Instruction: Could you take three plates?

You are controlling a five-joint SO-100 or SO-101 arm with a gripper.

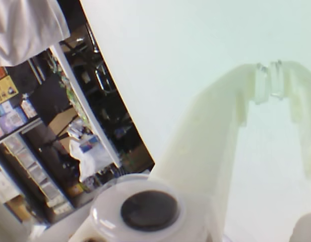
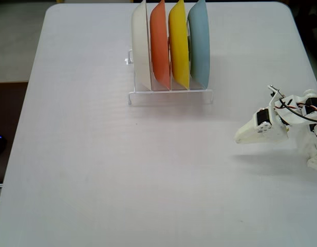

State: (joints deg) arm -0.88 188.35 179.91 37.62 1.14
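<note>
Closed and empty, gripper (image 2: 241,138) sits far from the rack (image 2: 170,95); blue plate (image 2: 200,43), yellow plate (image 2: 179,43) and orange plate (image 2: 159,43) all remain untaken.

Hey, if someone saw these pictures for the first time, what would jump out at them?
Four round plastic plates standing on edge in a white wire rack at the far side of the white table: cream-white plate, orange plate, yellow plate, light blue plate. The white robot arm's gripper rests low at the fixed view's right edge, apart from the rack, jaws closed.
</note>
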